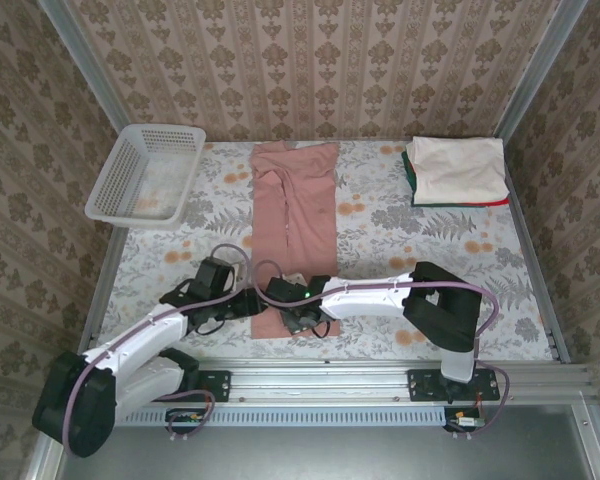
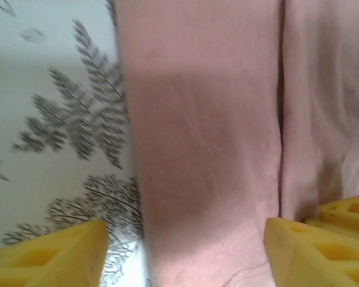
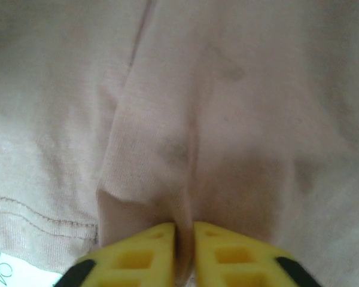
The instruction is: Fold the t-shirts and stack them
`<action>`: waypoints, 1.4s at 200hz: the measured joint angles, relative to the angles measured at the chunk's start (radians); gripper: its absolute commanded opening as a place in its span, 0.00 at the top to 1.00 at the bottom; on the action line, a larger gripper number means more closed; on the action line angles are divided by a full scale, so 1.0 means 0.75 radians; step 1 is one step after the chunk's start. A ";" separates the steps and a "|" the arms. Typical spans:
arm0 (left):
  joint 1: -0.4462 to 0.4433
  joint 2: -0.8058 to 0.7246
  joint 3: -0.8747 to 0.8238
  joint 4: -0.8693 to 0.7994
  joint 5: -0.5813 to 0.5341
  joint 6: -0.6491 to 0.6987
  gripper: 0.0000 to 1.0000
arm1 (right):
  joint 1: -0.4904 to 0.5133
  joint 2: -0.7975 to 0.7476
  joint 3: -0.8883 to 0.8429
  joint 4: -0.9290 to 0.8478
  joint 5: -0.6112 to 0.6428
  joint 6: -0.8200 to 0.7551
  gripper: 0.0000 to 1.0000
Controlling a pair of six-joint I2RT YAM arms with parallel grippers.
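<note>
Right now the dusty-pink tee [image 1: 295, 205] lies in the middle of the desk [image 1: 400, 240] as a long narrow strip. Its sides are folded in and it runs from the far edge toward the arms. The right end effector [image 3: 184, 245] is nearly closed on a raised pleat of pink cloth just above the near hem. The left end effector [image 2: 185, 254] stands wide, its 2 fingers astride the strip's left edge with nothing pinched.

The main risk, as I judge it, is an uneven lift. With only 1 side gripped, carrying the hem forward would drag the strip askew and open the side folds. The right pinch also looks thin, so it could slip or catch only the top layer. The stack of folded tees [image 1: 458, 170], cream on top, sits at the far right, well apart.
</note>
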State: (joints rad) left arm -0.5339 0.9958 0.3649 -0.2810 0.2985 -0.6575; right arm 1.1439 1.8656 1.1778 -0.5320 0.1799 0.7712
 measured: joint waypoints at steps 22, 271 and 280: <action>-0.038 0.025 -0.026 0.053 -0.001 -0.025 0.52 | 0.003 -0.006 0.000 -0.015 0.011 0.011 1.00; -0.074 -0.160 -0.063 -0.064 -0.082 -0.085 0.36 | 0.072 -0.219 -0.060 -0.127 0.070 -0.039 0.45; -0.098 -0.193 -0.063 -0.085 -0.089 -0.094 0.35 | 0.067 -0.305 -0.102 -0.122 0.075 -0.020 0.43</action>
State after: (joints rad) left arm -0.6075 0.8513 0.3176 -0.3450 0.2321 -0.7277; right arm 1.1942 1.6371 1.1011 -0.6235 0.2363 0.7559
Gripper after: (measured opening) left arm 0.638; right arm 0.544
